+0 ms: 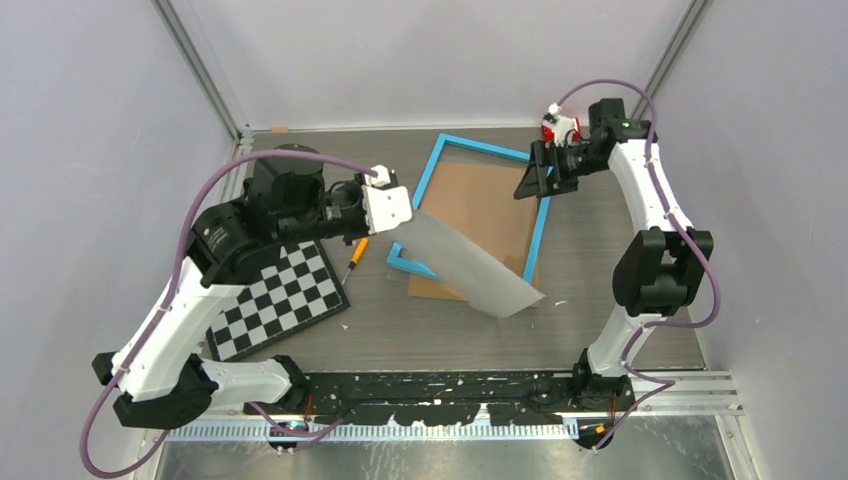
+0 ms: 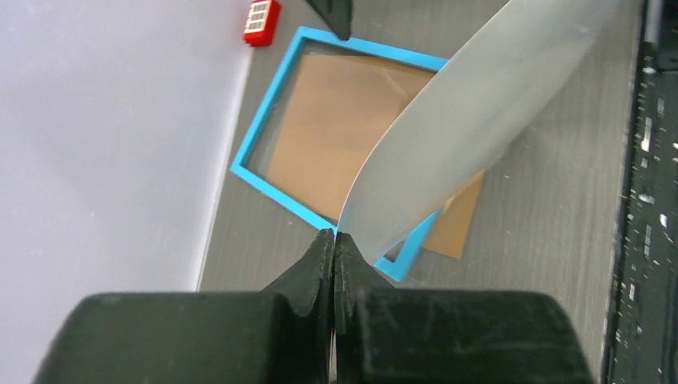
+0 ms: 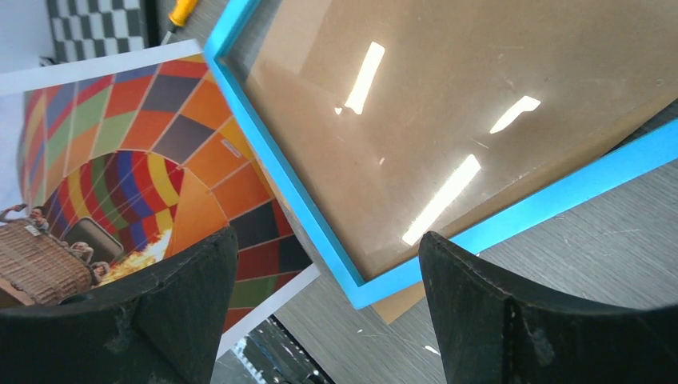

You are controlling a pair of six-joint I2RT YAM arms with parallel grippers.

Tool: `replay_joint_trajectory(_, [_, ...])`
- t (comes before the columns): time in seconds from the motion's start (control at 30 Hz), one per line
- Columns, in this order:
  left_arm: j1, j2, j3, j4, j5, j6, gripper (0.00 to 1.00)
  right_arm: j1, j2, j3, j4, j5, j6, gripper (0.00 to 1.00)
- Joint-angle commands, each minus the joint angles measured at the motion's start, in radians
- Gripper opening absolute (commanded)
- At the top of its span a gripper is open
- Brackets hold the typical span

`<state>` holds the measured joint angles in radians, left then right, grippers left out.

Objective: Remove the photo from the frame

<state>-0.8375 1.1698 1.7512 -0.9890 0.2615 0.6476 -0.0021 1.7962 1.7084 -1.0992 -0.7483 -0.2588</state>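
- Left jaws are clamping shut on one corner of the photo (image 2: 480,104), and the sheet is curving up and away from them.
- Right jaws are standing wide apart, gripping nothing, and hovering above the far right corner of the frame (image 1: 470,143).
- The photo is hanging in the air over the near part of the frame, showing its pale blank back to the overhead view. Its free end is drooping toward the counter (image 1: 620,330) by the frame's near right corner. I cannot tell whether it is touching.
- The right wrist view is catching the printed side: balloon panels in orange, red, green and blue, a wicker basket and a white margin.
- The print is looking thin, light and floppy, so I am judging that it will bend under its own weight and crease if pinched hard or dragged.
- Its surface is looking smooth, so a corner hold may slip. The white margin near an edge is seeming the safest place to grip, with a second hold on the opposite edge to stop the sag.
- The frame is lying flat, a stiff rectangle with a thin bright-blue border. A glossy pane is reflecting strips of light over the brown backing board (image 1: 480,195).
- That board is poking out past the blue border at the near corner.
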Motion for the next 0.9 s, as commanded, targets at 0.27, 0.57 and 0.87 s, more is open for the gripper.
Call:
replay_joint_trajectory(0.27, [0.035, 0.218, 0.199, 0.318, -0.346, -0.034, 0.0, -0.122, -0.207, 0.114, 0.093, 0.0, 0.016, 0.99])
replay_joint_trajectory(0.57, [0.144, 0.577, 0.534, 0.5, -0.355, -0.027, 0.0, -0.234, -0.225, 0.044, 0.144, 0.031, 0.169, 1.0])
replay_joint_trajectory(0.87, [0.165, 0.77, 0.737, 0.704, -0.195, 0.022, 0.0, -0.353, -0.238, -0.012, 0.199, 0.035, 0.243, 1.0])
